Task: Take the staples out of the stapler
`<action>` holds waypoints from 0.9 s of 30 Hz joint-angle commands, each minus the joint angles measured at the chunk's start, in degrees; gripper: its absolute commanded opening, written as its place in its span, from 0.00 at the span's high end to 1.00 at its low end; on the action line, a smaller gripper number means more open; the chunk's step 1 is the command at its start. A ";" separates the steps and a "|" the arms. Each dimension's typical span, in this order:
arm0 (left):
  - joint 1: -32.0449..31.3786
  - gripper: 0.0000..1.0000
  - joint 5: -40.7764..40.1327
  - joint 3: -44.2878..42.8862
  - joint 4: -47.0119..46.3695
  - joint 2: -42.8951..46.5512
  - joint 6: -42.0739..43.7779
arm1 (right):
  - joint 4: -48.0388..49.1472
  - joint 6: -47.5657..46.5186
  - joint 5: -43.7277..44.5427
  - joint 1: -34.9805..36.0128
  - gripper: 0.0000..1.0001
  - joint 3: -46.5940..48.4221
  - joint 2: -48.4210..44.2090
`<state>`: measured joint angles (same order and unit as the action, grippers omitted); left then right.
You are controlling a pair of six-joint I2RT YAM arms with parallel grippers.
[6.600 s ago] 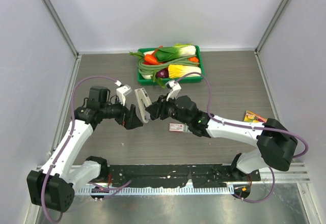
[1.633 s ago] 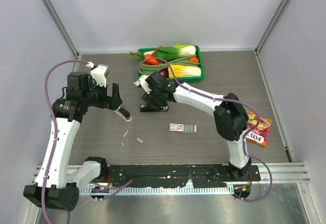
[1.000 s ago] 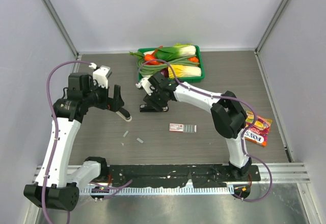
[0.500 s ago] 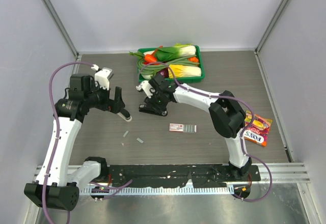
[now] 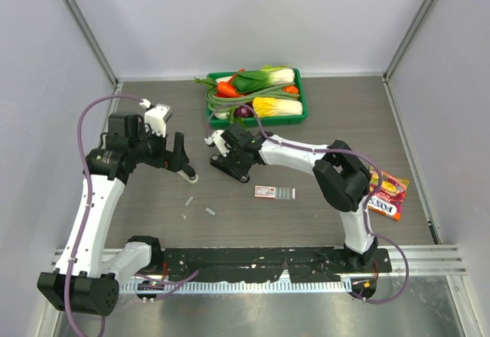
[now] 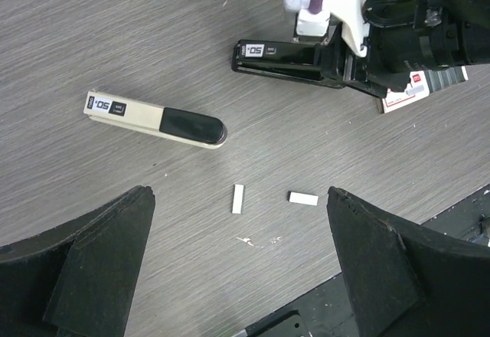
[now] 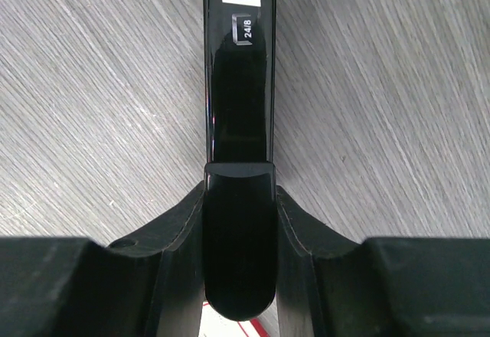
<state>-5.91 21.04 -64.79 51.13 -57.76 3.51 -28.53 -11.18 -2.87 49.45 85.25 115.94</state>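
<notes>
Here, the black stapler is clamped at its rear end between the fingers of the right hand, while the left hand is held wide open and empty. A square, firm hold is advised so that the magazine can be emptied. Two staples are seen lying loose on the grey wood-grain worktop, which is enclosed by pale walls.

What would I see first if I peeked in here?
The bright green tray piled with vegetables at the far side jumps out first. Next comes the right gripper in the middle, its fingers hugging a black stapler. Two tiny staples lie loose beside a beige stapler.
</notes>
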 commanded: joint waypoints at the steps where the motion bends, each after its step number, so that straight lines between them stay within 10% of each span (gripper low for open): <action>1: -0.06 0.00 0.85 0.90 -2.88 -0.34 0.71 | 7.60 5.46 1.82 0.12 0.90 -2.10 -8.00; 12: -12.63 0.00 -7.42 7.13 -10.08 -4.21 -1.66 | 43.87 36.11 -0.03 1.96 0.99 -26.96 -32.16; 27: -16.93 0.00 7.26 9.86 -13.61 -3.24 -4.83 | 51.64 43.96 12.80 10.66 0.99 -34.89 -40.00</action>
<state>-20.62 23.24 -55.81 40.47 -62.54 -0.10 12.45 30.17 4.51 58.92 48.93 80.14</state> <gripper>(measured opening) 0.996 0.385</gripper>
